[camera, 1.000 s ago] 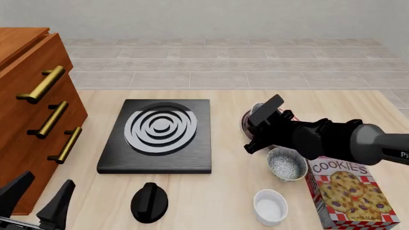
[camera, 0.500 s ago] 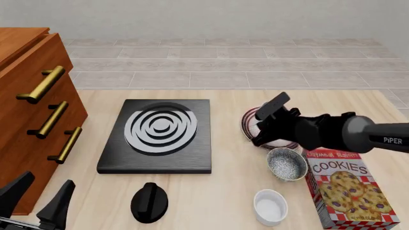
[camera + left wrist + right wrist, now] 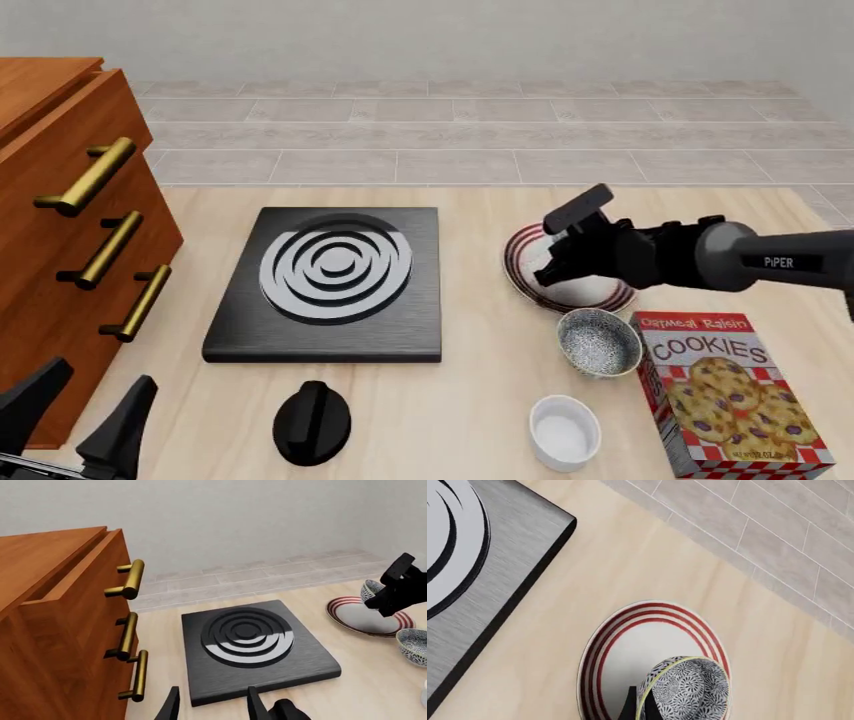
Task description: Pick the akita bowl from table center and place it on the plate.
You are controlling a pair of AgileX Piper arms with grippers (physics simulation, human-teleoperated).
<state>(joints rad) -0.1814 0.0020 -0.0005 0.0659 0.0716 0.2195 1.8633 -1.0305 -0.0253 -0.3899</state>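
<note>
Front view: our right claw [image 3: 561,262] grips the bowl [image 3: 686,689] tilted above the plate [image 3: 525,270]; released at this tilt, we judge it could roll off the rim.

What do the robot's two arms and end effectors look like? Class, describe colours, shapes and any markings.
The right arm is a rounded dark grey tube with small white "PIPER" lettering, ending in a blocky black right end effector. The left end effector shows only two black, pointed, wedge-shaped fingers. No cables are visible.

Open tabletop [image 3: 481,390] between stove [image 3: 328,283] and plate [image 3: 523,272]
</note>
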